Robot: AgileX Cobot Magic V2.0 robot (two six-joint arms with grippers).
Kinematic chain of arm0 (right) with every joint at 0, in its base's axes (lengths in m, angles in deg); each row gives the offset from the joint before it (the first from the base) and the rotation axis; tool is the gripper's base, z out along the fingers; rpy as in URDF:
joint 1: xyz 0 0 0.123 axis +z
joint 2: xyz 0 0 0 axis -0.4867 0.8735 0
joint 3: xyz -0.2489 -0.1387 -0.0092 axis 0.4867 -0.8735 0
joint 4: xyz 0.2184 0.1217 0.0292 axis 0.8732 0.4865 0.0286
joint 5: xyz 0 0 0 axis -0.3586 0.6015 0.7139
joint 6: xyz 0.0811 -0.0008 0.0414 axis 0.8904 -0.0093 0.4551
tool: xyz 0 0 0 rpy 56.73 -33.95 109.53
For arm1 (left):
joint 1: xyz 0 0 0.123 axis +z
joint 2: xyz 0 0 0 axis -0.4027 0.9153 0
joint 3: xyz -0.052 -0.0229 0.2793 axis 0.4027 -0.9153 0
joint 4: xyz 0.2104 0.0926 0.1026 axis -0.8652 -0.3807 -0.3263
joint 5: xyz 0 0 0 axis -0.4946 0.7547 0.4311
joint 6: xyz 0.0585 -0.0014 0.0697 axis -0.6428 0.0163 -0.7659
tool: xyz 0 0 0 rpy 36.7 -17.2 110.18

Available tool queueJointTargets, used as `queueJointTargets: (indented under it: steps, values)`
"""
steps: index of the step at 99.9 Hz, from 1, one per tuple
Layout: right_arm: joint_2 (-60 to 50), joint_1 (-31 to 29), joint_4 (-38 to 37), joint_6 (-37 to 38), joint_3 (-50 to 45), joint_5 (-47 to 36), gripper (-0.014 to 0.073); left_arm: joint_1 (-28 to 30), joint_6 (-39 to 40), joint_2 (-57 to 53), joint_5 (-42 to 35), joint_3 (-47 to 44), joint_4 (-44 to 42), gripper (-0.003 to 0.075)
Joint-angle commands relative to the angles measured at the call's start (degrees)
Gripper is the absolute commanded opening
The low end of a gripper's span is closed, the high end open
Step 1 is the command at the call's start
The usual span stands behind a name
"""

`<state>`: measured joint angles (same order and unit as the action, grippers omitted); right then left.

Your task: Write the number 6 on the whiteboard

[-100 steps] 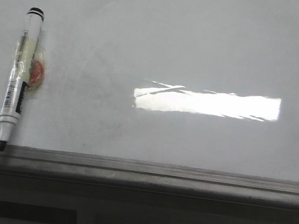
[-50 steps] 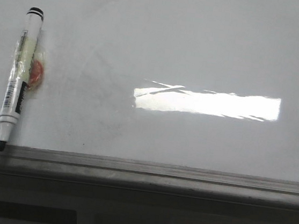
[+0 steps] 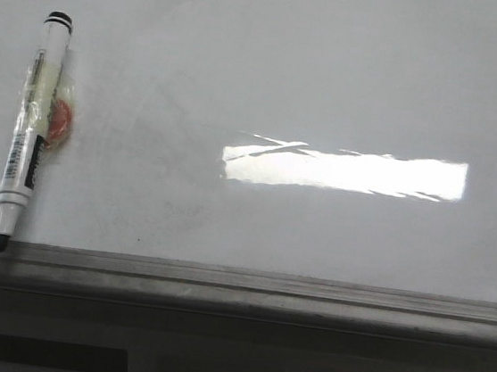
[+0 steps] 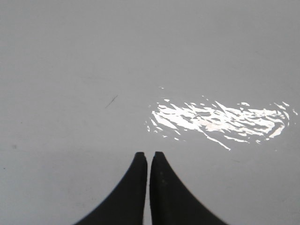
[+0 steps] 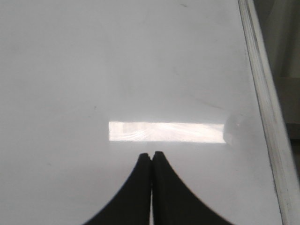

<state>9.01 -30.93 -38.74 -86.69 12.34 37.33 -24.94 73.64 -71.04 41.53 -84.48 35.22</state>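
Observation:
The whiteboard (image 3: 332, 79) is a glossy pale grey board with faint smudges and a grey metal rail (image 3: 246, 285) along its near edge. No number 6 shows on it in any view. A white marker with a black tip (image 3: 31, 125) lies on the board at the left, tip toward the rail, with tape and an orange piece (image 3: 61, 120) on it. My left gripper (image 4: 149, 154) is shut and empty above bare board (image 4: 70, 56). My right gripper (image 5: 151, 154) is shut and empty above the board (image 5: 93, 56), near its rail (image 5: 265, 103). Neither gripper shows in the front view.
A bright rectangular glare (image 3: 344, 171) lies on the board right of centre; it also shows in the left wrist view (image 4: 218, 119) and the right wrist view (image 5: 166, 131). A short dark stray mark (image 4: 111, 101) sits on the board. Dark ground lies beyond the rail.

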Motion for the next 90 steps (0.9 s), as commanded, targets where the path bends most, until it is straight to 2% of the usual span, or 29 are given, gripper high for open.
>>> queueJointTargets:
  steps: [1, 22, 33, 42, 49, 59, 64, 73, 90]
  values:
    - [-0.23, -0.30, 0.70, 0.03, 2.36, -1.86, -0.0064, -0.25, 0.37, -0.95, -3.91, 2.89, 0.99, -0.0020]
    - [6.37, -0.30, 6.86, 0.18, 10.24, 11.07, -0.0064, -0.25, 0.26, 5.62, 11.69, 13.12, 1.64, -0.0020]
    - [11.50, -0.30, 7.29, 0.18, 14.33, 17.71, -0.0064, -0.25, 0.01, 9.86, 12.84, 16.70, 1.61, -0.0020]
    - [14.82, -0.30, 7.29, 0.18, 15.62, 19.72, -0.0064, -0.25, -0.11, 12.63, 12.55, 18.49, 1.61, -0.0008]
    - [16.46, -0.30, 7.29, 0.18, 15.62, 19.61, -0.0064, -0.25, -0.11, 14.05, 11.34, 18.62, 1.61, 0.0085]
    - [17.70, -0.30, 7.29, 0.18, 15.62, 19.61, -0.0064, -0.25, -0.11, 15.73, 10.35, 18.30, 1.12, 0.0371]
    - [17.94, -0.30, 7.29, 0.18, 15.62, 19.61, -0.0064, -0.25, -0.11, 16.64, 8.02, 17.39, 1.12, 0.0487]
    - [17.94, -0.30, 7.29, 0.18, 15.38, 19.28, -0.0064, -0.25, 0.23, 17.93, 2.07, 15.59, 2.68, 0.0544]
    - [17.94, -0.30, 7.29, 0.18, 15.38, 19.28, -0.0064, -1.45, -0.02, 19.93, -3.02, 15.30, 3.48, 0.0497]
